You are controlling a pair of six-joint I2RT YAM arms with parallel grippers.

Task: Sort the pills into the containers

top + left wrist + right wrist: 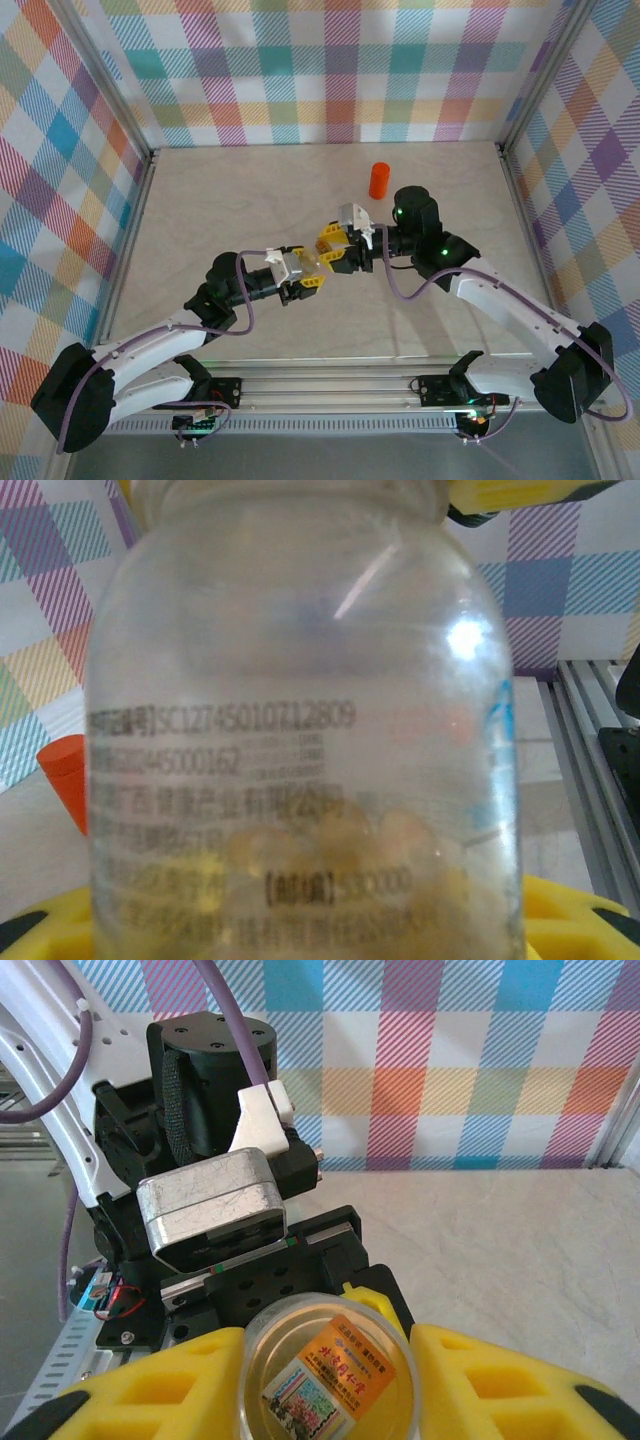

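clear bottle [300,730] of pills [330,845], held near the orange bottle [379,180] on its arm-base side: left gripper [305,276] clamps the body so right gripper [334,256], closed round the cap [325,1365], can presumably unscrew it.

Jar [300,730] is held over the middle of the tabletop [220,200], between the left gripper [305,274] on its left and the right gripper [332,254] on its right. Pills [330,845] are contained in it. Bottle [379,180] is set upright behind, toward the far edge, right of centre.
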